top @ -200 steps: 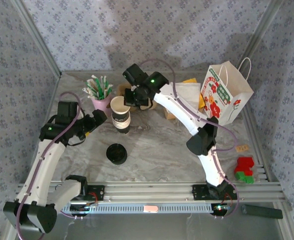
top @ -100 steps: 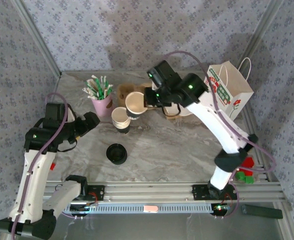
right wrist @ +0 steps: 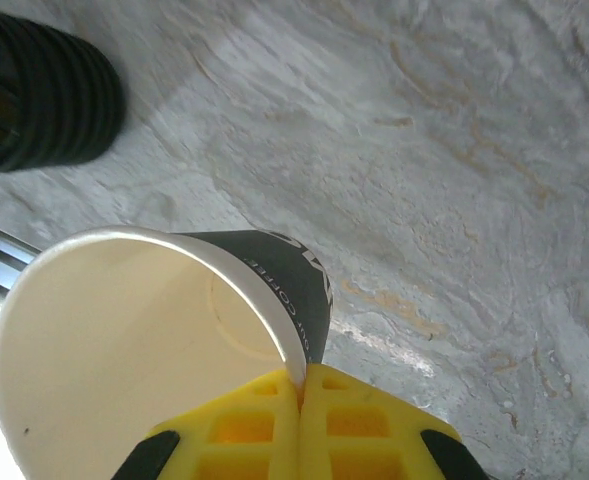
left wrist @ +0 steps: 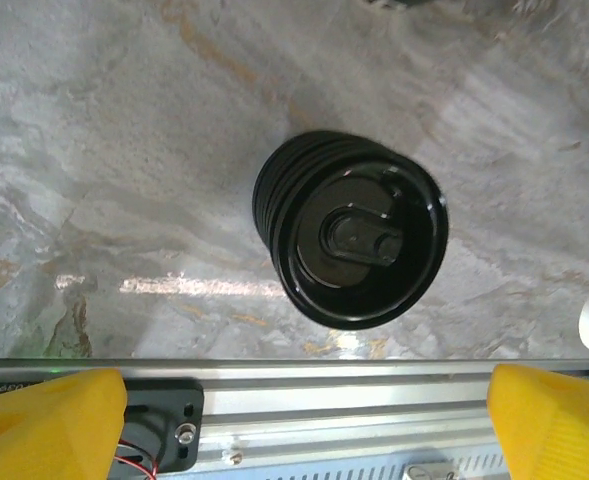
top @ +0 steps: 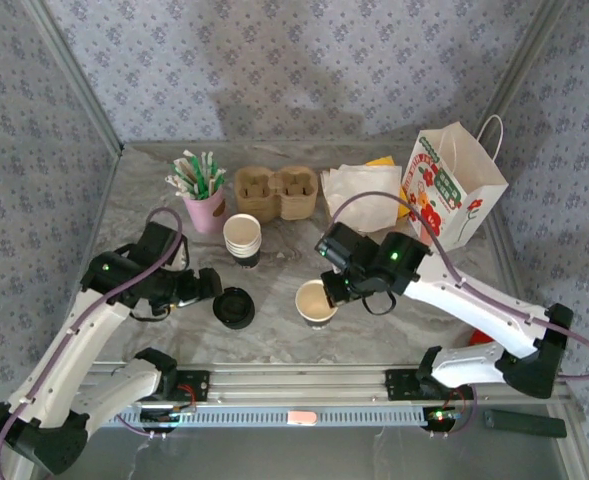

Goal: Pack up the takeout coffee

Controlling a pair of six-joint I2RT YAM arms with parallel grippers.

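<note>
**Takeout coffee cup, not yet lidded.** The dark paper cup (top: 316,303) (right wrist: 124,330), white-rimmed and pale inside, carries no lid and lies just right of the stack of black ribbed plastic lids (top: 234,307) (left wrist: 349,240). White lettering runs down its wall. In the right wrist view "COFFE" can be read, and the rest is cut off.

The right gripper (top: 332,288) (right wrist: 301,388) is clenched on the cup's rim, which is pinched between its two yellow fingers. Whether the cup's base rests on the grey marbled tabletop (top: 284,275) cannot be told.

The left gripper (top: 200,288) (left wrist: 299,425) is just left of the lid stack, released, its yellow fingers spread wide and touching nothing.

Behind the lid stack stands a stack of lidless white-rimmed paper cups (top: 242,238). Far to the right and behind is a white paper bag (top: 454,190) with red flowers and green print too small to read.

**Change.** One second ago the right gripper was at the cup stack. Half a second ago it held the cup raised, behind the lid stack. The left gripper was then further back, away from the lids.
</note>
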